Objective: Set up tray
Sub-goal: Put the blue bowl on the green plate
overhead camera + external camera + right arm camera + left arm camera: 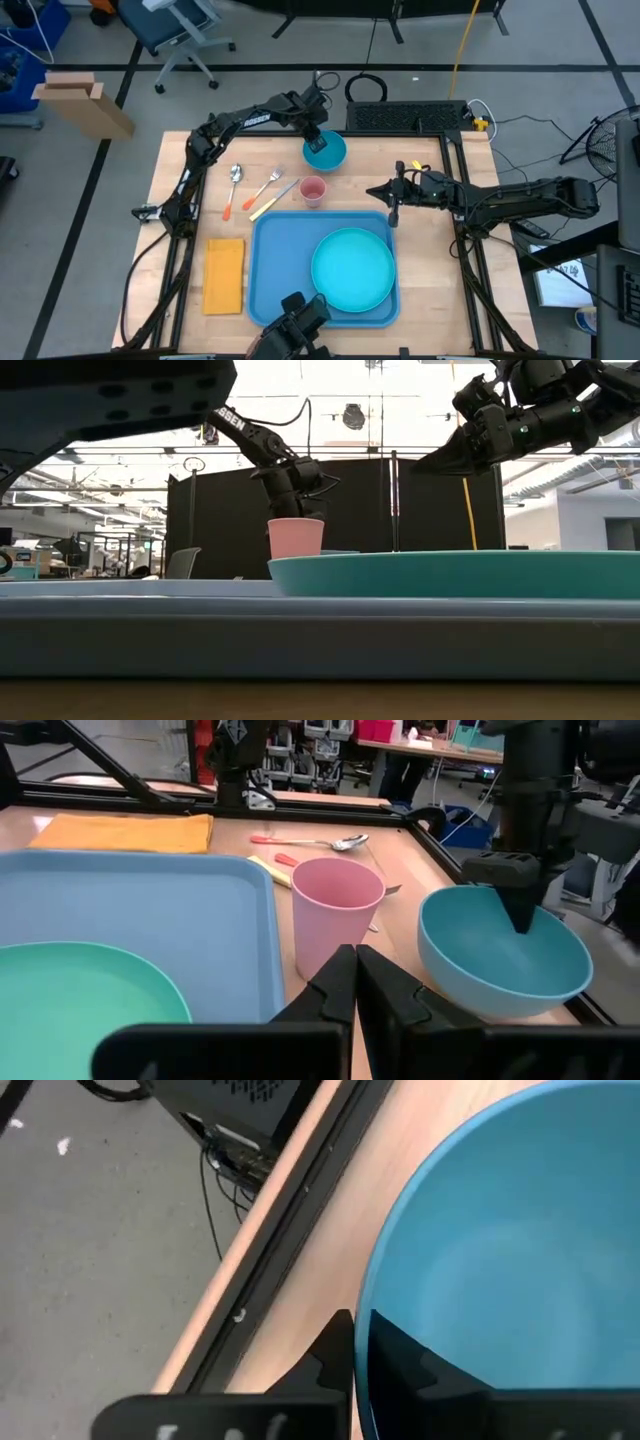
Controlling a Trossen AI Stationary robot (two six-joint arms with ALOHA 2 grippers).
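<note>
The light-blue tray (272, 250) lies at the table's near middle with a round teal plate (352, 268) on its right half. Behind it stand a pink cup (313, 190) and a blue bowl (328, 152). My left gripper (317, 140) reaches from the far left down onto the bowl and is shut on its rim. My right gripper (393, 214) hovers shut above the tray's far right corner, its closed fingers (355, 960) pointing toward the cup and touching nothing. A spoon (236, 174), fork (266, 187) and yellow-handled knife (272, 201) lie left of the cup. My left gripper (362, 1322) clamps the bowl's rim (366, 1305) on its far left side. One finger (335, 1348) is outside the wall and the other (405, 1360) inside the hollow. The fingers come from above, pointing down (520, 905). The bowl sits upright; its base seems to rest on the table.
A yellow-orange napkin (224, 275) lies on the table left of the tray. A dark frame rail (290, 1230) runs along the table's far edge just beyond the bowl. Bare wood shows right of the tray (425, 270).
</note>
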